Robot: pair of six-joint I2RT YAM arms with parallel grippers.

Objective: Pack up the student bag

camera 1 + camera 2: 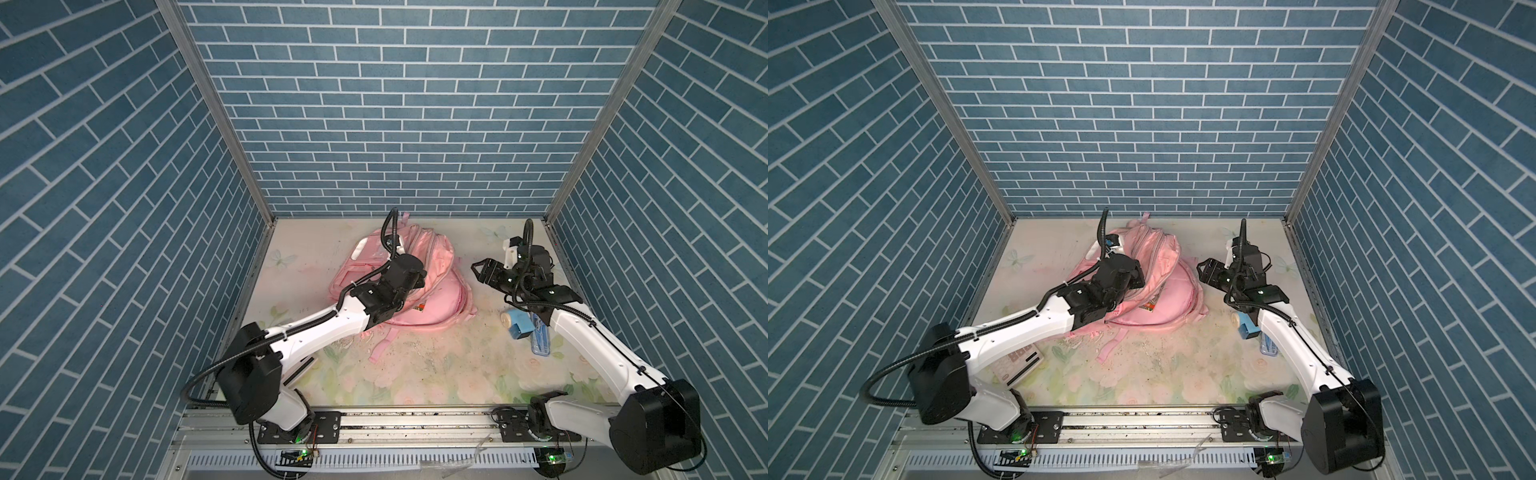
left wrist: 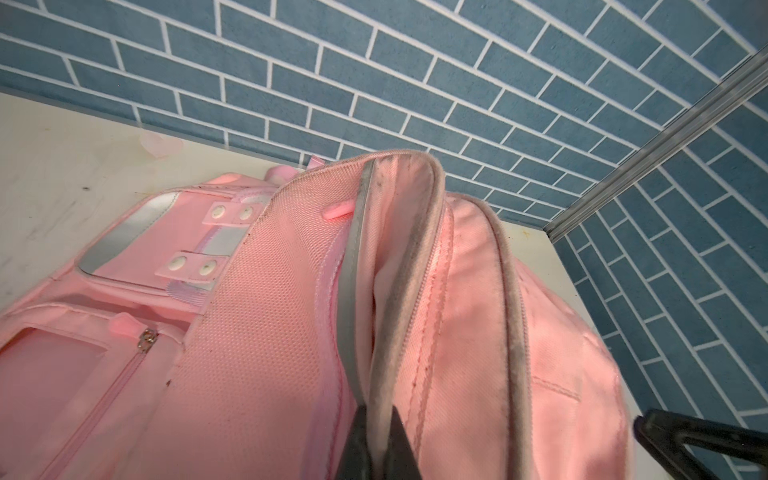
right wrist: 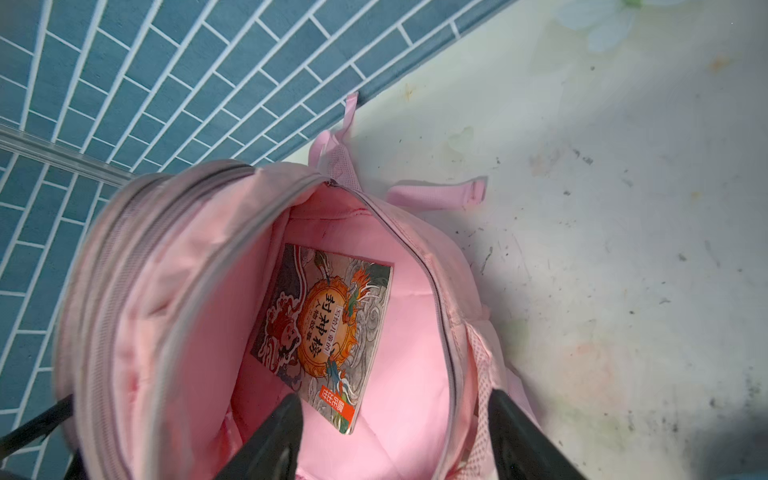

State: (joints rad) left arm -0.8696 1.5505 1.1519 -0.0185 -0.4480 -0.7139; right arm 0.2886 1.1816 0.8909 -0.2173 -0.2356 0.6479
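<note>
Mid-packing: my left gripper (image 2: 376, 440) pinches the zip-edged rim of the student bag (image 2: 266, 353), soft pink woven fabric, holding its mouth wide. My right gripper (image 3: 395, 419) hangs open and empty before it; a glossy flat book (image 3: 332, 332) lies inside. Next, probably, letting go of the rim with my left gripper.

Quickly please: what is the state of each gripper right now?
Left gripper: closed, pinching the open edge of the student bag.
Right gripper: open, holding nothing.
</note>
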